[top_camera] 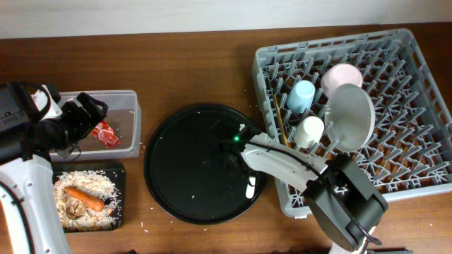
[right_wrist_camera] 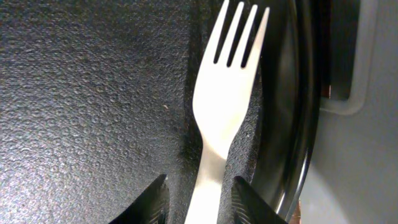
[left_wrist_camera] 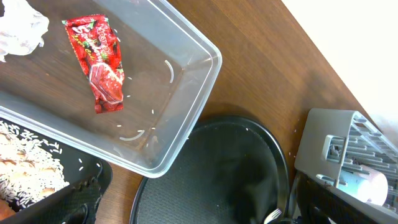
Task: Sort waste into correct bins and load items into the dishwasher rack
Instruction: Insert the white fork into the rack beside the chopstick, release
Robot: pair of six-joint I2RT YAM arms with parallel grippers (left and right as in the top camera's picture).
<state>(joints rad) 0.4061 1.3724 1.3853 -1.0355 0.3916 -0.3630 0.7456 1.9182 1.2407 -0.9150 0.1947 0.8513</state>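
Left gripper (top_camera: 86,111) is seen at the far left with its jaws spread wide and nothing between them, poised over the clear tub (top_camera: 135,121). Inside that tub a red wrapper (left_wrist_camera: 99,65) is laid flat on the bottom, and a crumpled white tissue (left_wrist_camera: 18,28) is lodged in the corner beside it. Just near of the tub, the flat black tray (top_camera: 121,175) is loaded with rice-like scraps (top_camera: 95,215), on which an orange carrot (top_camera: 85,199) is laid. At the middle of the table (top_camera: 198,63) the round black tray (top_camera: 176,176) is set, and a white fork (right_wrist_camera: 230,106) is lying at its right edge, tines pointing away from the wrist. The right gripper (right_wrist_camera: 198,202) is placed with one finger on each side of the fork's handle; whether the handle is actually pinched cannot be told. In the grey rack (top_camera: 424,141) at the right, a wooden stick (top_camera: 281,123), a light blue cup (top_camera: 301,95), a white cup (top_camera: 309,131), a pinkish bowl (top_camera: 342,76) and a pale plate (top_camera: 351,116) are stood among the pegs.
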